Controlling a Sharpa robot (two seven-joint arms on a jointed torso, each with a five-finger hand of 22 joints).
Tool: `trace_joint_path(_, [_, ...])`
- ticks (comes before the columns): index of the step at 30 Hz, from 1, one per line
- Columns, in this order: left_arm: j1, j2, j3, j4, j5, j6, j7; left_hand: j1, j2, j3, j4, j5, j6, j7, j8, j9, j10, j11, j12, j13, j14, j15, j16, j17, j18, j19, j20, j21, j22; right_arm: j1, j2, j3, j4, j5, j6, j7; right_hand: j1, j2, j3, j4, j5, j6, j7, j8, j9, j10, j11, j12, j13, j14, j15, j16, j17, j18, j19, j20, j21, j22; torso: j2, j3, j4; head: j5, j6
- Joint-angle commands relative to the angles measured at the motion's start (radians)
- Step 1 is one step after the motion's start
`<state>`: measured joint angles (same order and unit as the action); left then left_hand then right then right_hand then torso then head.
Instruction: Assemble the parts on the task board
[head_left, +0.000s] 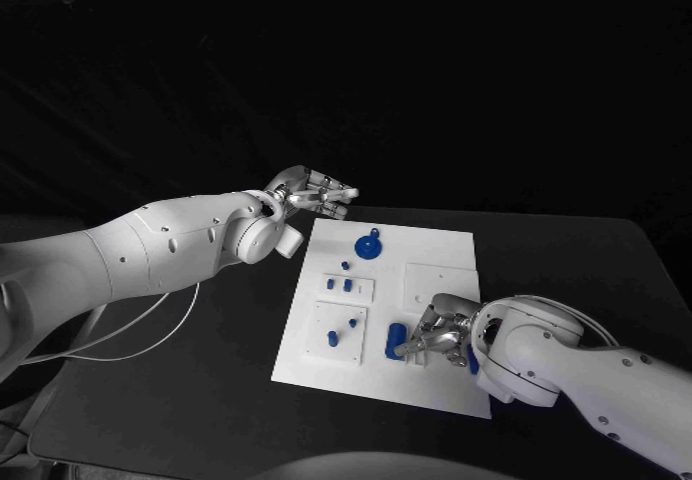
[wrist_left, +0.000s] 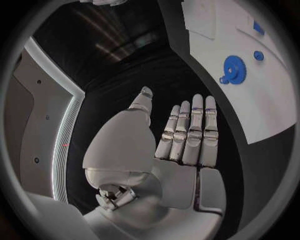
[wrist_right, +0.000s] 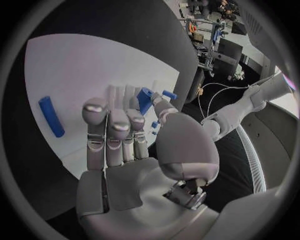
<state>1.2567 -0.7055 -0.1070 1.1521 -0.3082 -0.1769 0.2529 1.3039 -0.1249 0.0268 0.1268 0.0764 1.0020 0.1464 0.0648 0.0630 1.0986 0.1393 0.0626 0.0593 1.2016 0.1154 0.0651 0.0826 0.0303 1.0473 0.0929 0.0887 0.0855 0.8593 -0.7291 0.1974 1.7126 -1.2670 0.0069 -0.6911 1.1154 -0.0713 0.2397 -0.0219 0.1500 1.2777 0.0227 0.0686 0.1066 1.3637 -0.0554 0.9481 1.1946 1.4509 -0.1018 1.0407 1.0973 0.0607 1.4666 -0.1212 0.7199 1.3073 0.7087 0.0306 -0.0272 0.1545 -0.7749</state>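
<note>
Overhead, the left hand (head_left: 310, 193) hovers open past the task board's (head_left: 447, 375) far corner. Its wrist view shows straight, empty fingers (wrist_left: 187, 135), the blue gear (wrist_left: 233, 67) well apart. Whether the right hand (head_left: 440, 335) holds the blue peg (head_left: 395, 341) beside it, I cannot tell.

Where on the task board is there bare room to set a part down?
Bare: the task board's far right corner beyond the gear, and the near left corner. Crowded: the left column of small parts, and the near right, where the right hand sits by the blue cylinder.

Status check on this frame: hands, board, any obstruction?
Left hand open, hovering off the task board's far corner. Right hand over board's near end, beside blue bar; grip unclear. Blue gear untouched.
</note>
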Motion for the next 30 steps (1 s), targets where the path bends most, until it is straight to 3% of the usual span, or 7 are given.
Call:
trace_joint_path(1, [0.001,0.001,0.0,0.002,-0.001,0.012,0.003,-0.001,-0.003,-0.001,0.007,0.002,-0.001,0.003,-0.002,0.0,-0.003,-0.001,-0.004,0.001,-0.008,-0.001,-0.003,0.001,0.01,-0.003,0.007,0.004,0.001,-0.002,0.0,-0.001,-0.006,-0.038,-0.015,-0.028,-0.009,0.014,0.016,-0.002,-0.002,0.004,-0.001,-0.005,-0.001,0.009,0.0,0.003,0.002,0.007,0.0,0.003,0.0,-0.007,0.052,-0.002,0.007,0.084,0.0,0.0008,-0.0001,0.001,0.0])
trace_joint_path(3, [0.001,0.001,0.0,0.002,-0.001,0.012,0.003,-0.001,-0.003,-0.001,0.007,0.002,-0.001,0.003,-0.002,0.0,-0.003,-0.001,-0.004,0.001,-0.008,-0.001,-0.003,0.001,0.01,-0.003,0.007,0.004,0.001,-0.002,0.0,-0.001,-0.007,-0.042,-0.018,-0.028,-0.021,0.004,0.018,-0.002,0.023,0.005,-0.002,-0.005,0.0,0.009,0.0,0.003,0.002,0.007,0.0,0.004,0.001,-0.007,0.052,-0.002,0.01,0.085,0.0,0.0008,0.0002,0.001,0.0])
trace_joint_path(9, [0.001,0.0,0.0,0.002,-0.001,0.012,0.003,-0.002,-0.002,-0.002,0.007,0.002,0.0,0.003,-0.002,0.0,-0.003,-0.001,-0.004,0.001,-0.008,-0.001,-0.003,0.001,0.01,-0.003,0.007,0.004,0.001,-0.002,0.0,-0.001,-0.009,-0.052,-0.02,-0.028,-0.018,0.013,0.025,-0.003,0.034,0.005,-0.002,-0.005,0.0,0.01,-0.001,0.004,0.003,0.008,0.0,0.006,0.002,-0.008,0.053,-0.002,0.017,0.086,0.001,0.0009,-0.0004,0.001,-0.002])
trace_joint_path(13, [0.001,0.0,0.0,0.003,-0.001,0.012,0.003,-0.002,-0.002,-0.002,0.007,0.002,0.0,0.003,-0.002,0.0,-0.003,-0.001,-0.004,0.001,-0.008,-0.001,-0.003,0.001,0.01,-0.003,0.007,0.004,0.001,-0.002,-0.002,-0.001,-0.011,-0.048,-0.006,-0.029,-0.019,0.018,0.03,-0.041,0.101,0.004,-0.003,-0.005,0.0,0.009,-0.002,0.003,0.003,0.008,-0.001,0.007,0.002,-0.008,0.052,-0.003,0.018,0.086,0.0,0.0003,-0.0004,0.0,-0.004])
trace_joint_path(19, [0.001,-0.002,0.0,0.001,-0.001,0.015,0.002,-0.002,-0.002,-0.002,0.007,0.002,0.0,0.003,-0.002,0.0,-0.003,-0.001,-0.004,0.001,-0.008,-0.001,-0.003,0.001,0.01,-0.003,0.007,0.004,0.001,-0.005,-0.003,-0.001,-0.009,-0.03,0.011,-0.029,-0.029,0.024,0.032,-0.083,0.152,0.002,-0.003,-0.005,0.0,0.006,-0.002,0.0,0.003,0.007,-0.001,0.004,-0.001,-0.008,0.051,-0.003,0.015,0.085,-0.001,0.0003,-0.0003,0.001,-0.007])
trace_joint_path(30, [0.001,-0.004,0.0,-0.007,-0.002,0.015,0.001,-0.002,-0.002,-0.002,0.007,0.002,0.0,0.003,-0.002,0.0,-0.003,-0.001,-0.004,0.001,-0.008,-0.001,-0.003,0.001,0.01,-0.003,0.007,0.004,0.001,-0.025,0.005,-0.001,-0.014,-0.003,0.013,-0.03,-0.044,0.023,0.024,-0.076,0.149,0.001,-0.002,-0.005,0.0,0.005,-0.001,-0.002,0.002,0.007,-0.001,0.001,-0.003,-0.008,0.051,-0.004,0.012,0.085,0.001,0.001,-0.0004,0.002,-0.007])
